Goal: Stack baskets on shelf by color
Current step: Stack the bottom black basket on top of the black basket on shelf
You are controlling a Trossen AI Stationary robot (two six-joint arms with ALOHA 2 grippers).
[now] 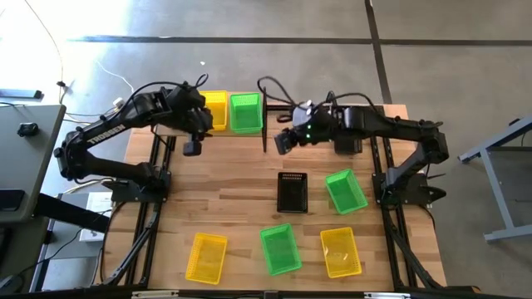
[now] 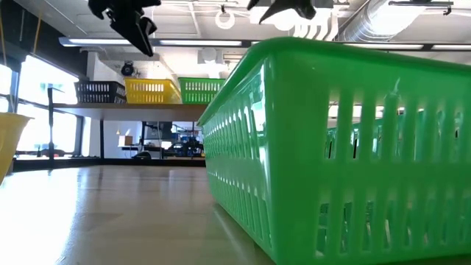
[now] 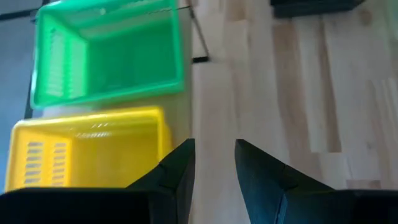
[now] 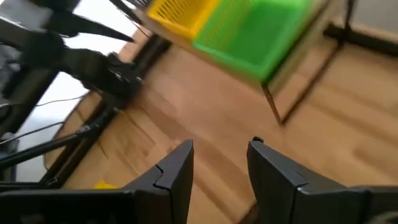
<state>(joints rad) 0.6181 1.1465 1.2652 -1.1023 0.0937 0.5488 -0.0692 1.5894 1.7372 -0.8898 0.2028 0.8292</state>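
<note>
Right end effector (image 4: 219, 163) fingers apart, empty, above table (image 4: 186, 112), shelf (image 4: 292, 62) baskets beyond

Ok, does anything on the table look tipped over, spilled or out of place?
Nothing stands out. The six loose plastic mesh baskets on the slatted wooden tabletop all sit upright; the green one beside a black one is just turned slightly askew. No spill or damage shows.

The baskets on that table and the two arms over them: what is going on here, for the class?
A two-armed robot is sorting baskets onto a shelf by colour. A black, a yellow and a green basket already sit there side by side. The left gripper hovers beside the shelf, jaws empty and apart; the right gripper hangs near the shelf's end, also empty and open. Six baskets remain on the tabletop: two black, two green, two yellow.
</note>
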